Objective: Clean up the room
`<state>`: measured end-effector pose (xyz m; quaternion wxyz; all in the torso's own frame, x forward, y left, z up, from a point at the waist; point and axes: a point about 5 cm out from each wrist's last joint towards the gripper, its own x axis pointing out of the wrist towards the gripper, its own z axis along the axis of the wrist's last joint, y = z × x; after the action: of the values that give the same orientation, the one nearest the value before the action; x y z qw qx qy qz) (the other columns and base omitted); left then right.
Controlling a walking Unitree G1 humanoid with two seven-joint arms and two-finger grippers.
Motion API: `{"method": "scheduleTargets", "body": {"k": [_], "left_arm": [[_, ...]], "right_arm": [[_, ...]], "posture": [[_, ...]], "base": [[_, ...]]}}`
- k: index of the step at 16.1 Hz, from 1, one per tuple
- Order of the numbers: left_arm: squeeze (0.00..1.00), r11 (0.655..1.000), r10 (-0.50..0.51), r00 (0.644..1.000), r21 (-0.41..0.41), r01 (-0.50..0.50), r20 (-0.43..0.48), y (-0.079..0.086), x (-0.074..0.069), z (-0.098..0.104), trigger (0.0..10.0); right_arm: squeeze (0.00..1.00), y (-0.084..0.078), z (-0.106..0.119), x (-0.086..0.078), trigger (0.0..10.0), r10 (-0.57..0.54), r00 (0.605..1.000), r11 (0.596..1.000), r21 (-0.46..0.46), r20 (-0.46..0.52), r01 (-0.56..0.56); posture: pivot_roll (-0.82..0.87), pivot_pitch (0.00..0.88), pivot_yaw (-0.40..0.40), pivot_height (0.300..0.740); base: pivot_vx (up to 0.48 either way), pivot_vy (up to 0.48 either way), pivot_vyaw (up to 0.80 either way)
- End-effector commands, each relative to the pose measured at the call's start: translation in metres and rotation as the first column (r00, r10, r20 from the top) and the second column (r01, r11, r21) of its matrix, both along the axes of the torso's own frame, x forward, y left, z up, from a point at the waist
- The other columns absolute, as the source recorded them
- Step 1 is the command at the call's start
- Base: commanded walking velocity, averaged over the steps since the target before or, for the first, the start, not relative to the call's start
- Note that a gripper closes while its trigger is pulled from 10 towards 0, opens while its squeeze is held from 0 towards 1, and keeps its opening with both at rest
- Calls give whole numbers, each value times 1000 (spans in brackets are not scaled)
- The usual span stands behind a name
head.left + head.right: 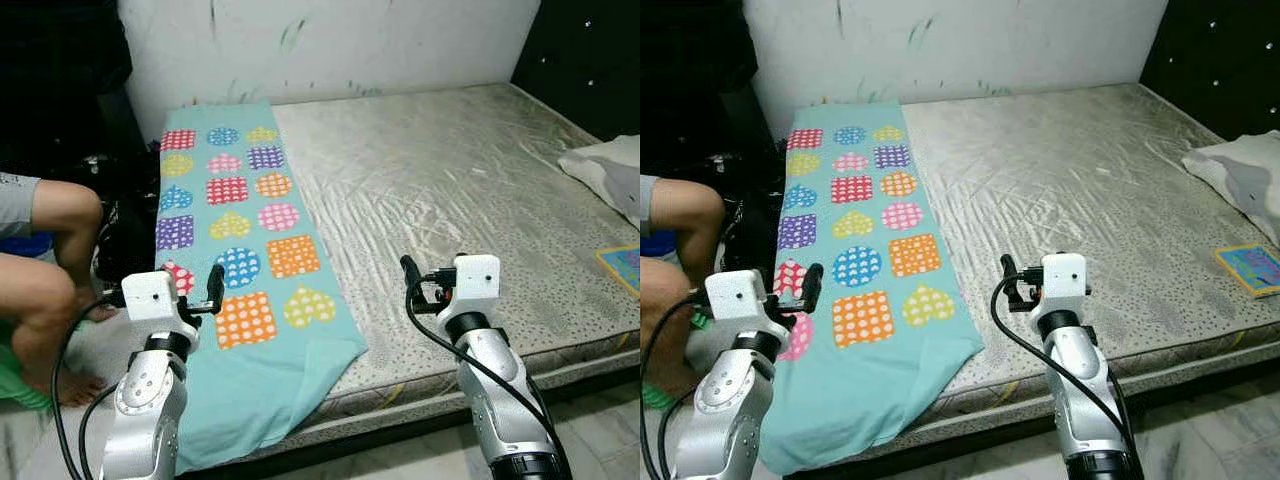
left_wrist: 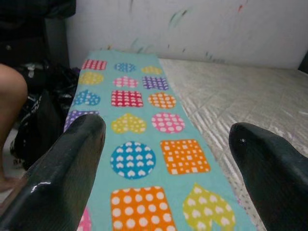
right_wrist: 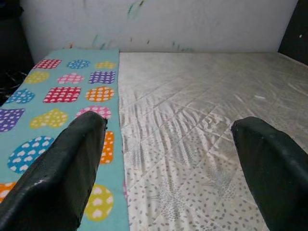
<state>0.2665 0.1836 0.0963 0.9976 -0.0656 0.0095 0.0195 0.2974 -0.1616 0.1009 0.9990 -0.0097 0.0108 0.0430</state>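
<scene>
A teal blanket printed with dotted hearts, squares and circles lies as a long strip along the left side of a bare grey mattress. Its near end hangs over the mattress's front edge. My left gripper hovers over the near end of the blanket, open with nothing between its fingers. My right gripper is held above the bare mattress just right of the blanket, also open and empty, its fingers spread wide.
A person sits at the left with bare knees close to my left arm. Dark bags are piled between the person and the bed. A pale pillow and a blue book lie at the mattress's right edge.
</scene>
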Motion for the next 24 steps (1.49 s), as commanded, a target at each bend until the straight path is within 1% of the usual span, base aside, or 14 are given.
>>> {"method": "scheduleTargets", "body": {"k": [1, 3, 8, 20, 24], "left_arm": [[0, 1000, 14, 1000, -5, -15, -10, 2, 2, 0, 10000], [0, 1000, 17, 1000, -5, -17, -14, 3, 2, -1, 10000], [0, 1000, 21, 1000, -4, -21, -20, 4, 3, -1, 10000], [0, 1000, 16, 1000, 5, -16, -21, 4, 4, 0, 10000], [0, 1000, 15, 1000, 2, -15, -26, 4, 3, 0, 10000]], "right_arm": [[0, 1, -1, 3, 10000, 6, 1000, 1000, 12, -16, -6], [0, 1, -1, 3, 10000, 6, 1000, 1000, 12, -18, -6], [0, 1, -2, 3, 10000, 1, 1000, 1000, 13, -23, 0], [0, 1, -2, 3, 10000, -5, 1000, 1000, 13, -19, 5], [0, 1, -2, 2, 10000, 10, 1000, 1000, 1, -21, -10]], "posture": [[-95, 10, 11, 740], [-96, 11, 12, 740], [-95, 20, 16, 740], [-94, 35, 19, 740], [-93, 42, 19, 740]], "base": [[0, 0, 0], [0, 0, 0], [0, 298, 0], [0, 0, 0], [0, 0, 0]]}}
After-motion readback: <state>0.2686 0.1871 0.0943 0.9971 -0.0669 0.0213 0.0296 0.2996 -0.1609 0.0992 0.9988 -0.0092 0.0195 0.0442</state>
